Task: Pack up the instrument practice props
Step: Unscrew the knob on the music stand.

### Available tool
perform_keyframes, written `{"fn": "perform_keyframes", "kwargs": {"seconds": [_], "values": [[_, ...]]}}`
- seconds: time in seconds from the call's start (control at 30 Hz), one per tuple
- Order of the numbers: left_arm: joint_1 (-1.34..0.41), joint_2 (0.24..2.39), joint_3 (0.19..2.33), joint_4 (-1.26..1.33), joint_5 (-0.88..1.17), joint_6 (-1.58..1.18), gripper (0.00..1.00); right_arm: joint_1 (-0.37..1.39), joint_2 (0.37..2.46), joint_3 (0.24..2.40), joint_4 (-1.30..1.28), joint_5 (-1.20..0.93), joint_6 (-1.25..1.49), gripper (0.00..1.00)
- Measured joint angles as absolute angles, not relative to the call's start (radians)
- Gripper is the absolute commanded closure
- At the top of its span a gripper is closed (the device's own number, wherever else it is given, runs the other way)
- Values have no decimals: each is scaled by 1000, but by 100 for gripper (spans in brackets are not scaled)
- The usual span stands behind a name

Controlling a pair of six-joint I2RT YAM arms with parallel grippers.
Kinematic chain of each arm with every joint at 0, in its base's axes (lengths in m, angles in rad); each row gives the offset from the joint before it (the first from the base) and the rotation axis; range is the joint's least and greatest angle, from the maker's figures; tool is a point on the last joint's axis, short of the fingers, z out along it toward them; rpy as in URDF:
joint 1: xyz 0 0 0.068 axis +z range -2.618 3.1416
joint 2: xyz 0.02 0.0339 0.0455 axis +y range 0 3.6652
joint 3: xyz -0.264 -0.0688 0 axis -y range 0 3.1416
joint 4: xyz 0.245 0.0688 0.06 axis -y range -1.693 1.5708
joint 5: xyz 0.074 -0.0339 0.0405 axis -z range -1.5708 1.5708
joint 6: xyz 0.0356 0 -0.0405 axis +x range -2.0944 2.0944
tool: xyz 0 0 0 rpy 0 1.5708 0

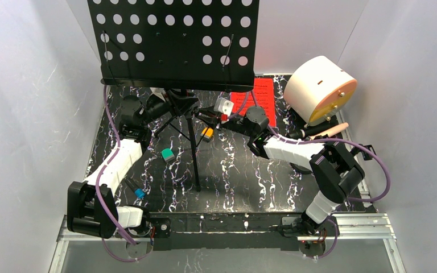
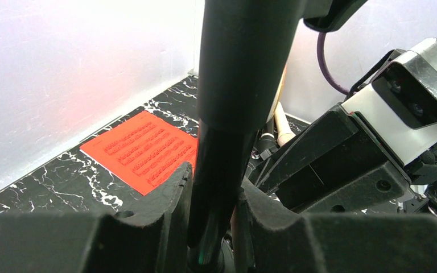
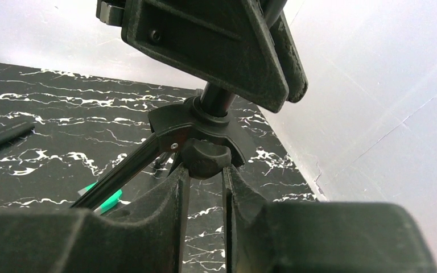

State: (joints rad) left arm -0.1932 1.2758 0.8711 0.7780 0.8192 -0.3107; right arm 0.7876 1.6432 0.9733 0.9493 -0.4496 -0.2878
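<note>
The black perforated music rack (image 1: pixel 176 40) stands at the back of the table on its tripod legs (image 1: pixel 193 153). My left gripper (image 1: pixel 173 105) comes in from the left and is shut on the rack's pole (image 2: pixel 227 114), which fills the gap between the jaws of that gripper (image 2: pixel 213 176). My right gripper (image 1: pixel 200 116) reaches in from the right, just below the left one. Its fingertips press both sides of the round knob (image 3: pixel 206 158) on the tripod hub (image 3: pixel 173 122); this gripper (image 3: pixel 206 170) is shut on that knob. A red music sheet (image 1: pixel 260 98) (image 2: pixel 142 151) lies flat behind. A beige-headed microphone (image 1: pixel 334 129) lies at the right.
The big white cylinder with an orange face (image 1: pixel 321 91) sits at the back right. Loose small items lie near the tripod: a teal block (image 1: pixel 168 154), an orange block (image 1: pixel 206 134) and a black-handled thing with a blue end (image 1: pixel 138 192). White walls close in on three sides.
</note>
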Motion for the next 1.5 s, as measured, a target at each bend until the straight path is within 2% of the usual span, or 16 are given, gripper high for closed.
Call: {"fn": "perform_keyframes", "kwargs": {"seconds": [0.07,0.2,0.3,0.5,0.83,0.93,1.1,1.23,1.5], "values": [[-193,1277,873,777,820,-310,100,788,1647,977,949,-452,-287,83],[-191,1283,878,777,818,-310,100,788,1658,990,947,-454,-292,89],[-191,1286,880,777,814,-311,100,787,1658,994,940,-453,-297,99],[-186,1286,880,777,809,-311,100,797,1658,1005,901,-447,-418,99],[-180,1286,881,775,807,-311,100,860,1629,1019,721,-330,-951,99],[-180,1286,882,770,806,-309,100,869,1628,1049,638,-307,-976,88],[-180,1285,888,754,805,-299,100,876,1593,1036,612,-289,-911,55],[-181,1285,892,745,805,-297,100,890,1545,984,666,-275,-813,47],[-181,1285,897,733,805,-290,100,905,1525,972,798,-279,-711,45]]}}
